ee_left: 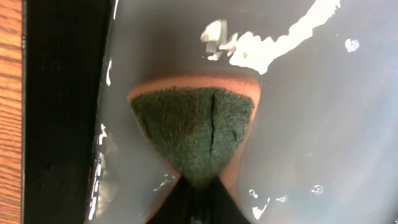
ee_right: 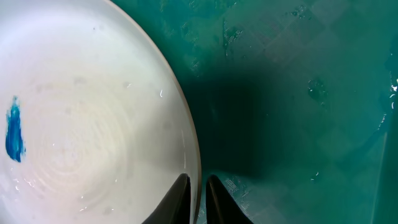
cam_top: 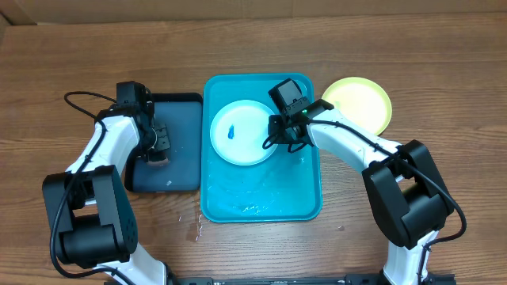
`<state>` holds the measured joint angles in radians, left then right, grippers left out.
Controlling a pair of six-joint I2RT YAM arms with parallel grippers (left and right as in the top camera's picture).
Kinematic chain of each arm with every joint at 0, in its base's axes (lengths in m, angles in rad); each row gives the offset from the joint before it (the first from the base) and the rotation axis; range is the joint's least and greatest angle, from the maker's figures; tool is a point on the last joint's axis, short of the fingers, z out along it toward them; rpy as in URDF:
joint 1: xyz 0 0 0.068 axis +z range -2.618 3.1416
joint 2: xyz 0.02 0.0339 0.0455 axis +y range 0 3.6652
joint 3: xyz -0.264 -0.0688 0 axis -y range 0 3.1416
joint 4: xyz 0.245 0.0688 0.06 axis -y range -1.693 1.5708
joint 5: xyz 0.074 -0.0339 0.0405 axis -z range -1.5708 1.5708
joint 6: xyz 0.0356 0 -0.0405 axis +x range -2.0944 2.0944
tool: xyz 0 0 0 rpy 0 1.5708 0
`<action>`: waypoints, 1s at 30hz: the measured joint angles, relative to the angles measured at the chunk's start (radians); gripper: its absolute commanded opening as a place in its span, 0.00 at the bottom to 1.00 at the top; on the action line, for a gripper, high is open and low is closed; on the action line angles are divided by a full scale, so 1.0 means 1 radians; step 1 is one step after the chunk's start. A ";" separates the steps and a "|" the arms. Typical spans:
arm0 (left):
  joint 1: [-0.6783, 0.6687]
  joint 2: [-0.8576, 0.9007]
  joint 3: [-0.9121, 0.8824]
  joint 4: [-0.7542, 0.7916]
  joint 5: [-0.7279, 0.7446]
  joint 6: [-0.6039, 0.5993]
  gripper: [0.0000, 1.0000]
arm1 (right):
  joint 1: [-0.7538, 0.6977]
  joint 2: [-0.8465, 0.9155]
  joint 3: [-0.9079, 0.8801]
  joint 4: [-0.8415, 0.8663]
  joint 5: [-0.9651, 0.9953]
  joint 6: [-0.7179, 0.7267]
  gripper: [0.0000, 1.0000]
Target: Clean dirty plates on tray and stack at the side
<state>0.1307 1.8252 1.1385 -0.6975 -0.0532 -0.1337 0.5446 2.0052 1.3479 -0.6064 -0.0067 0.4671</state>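
The right end effector (ee_right: 196,202) pinches the rim of the one white plate (ee_right: 93,112), which lies in the blue tray (cam_top: 261,202) and bears one blue smudge (ee_right: 13,129). The left end effector (ee_left: 199,202) is clamped on one sponge (ee_left: 193,134) over the black tray (cam_top: 178,166). One yellow-green plate (cam_top: 360,101) sits on the table (cam_top: 444,71), just beside the blue tray.

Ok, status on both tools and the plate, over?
Left tool shut on sponge in black tray. Right tool pinching rim of white plate on turquoise tray. Blue smudge not yet wiped. Nothing seen in the way.
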 measured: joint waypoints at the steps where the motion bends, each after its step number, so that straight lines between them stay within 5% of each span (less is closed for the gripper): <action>1: 0.000 0.000 0.000 0.000 0.000 0.003 0.04 | 0.000 0.000 0.000 0.000 0.000 0.001 0.12; 20: 0.000 0.000 0.056 -0.108 0.056 0.003 0.04 | 0.000 0.000 0.000 0.000 0.000 0.001 0.12; 25: 0.000 0.000 0.093 -0.117 0.061 0.005 0.30 | 0.000 0.000 0.000 0.000 0.000 0.000 0.12; 30: 0.000 0.000 0.093 -0.117 0.061 0.002 0.29 | 0.000 0.000 0.000 0.000 0.000 0.001 0.12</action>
<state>0.1307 1.8252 1.2316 -0.8143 0.0078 -0.1314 0.5446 2.0052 1.3479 -0.6064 -0.0067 0.4679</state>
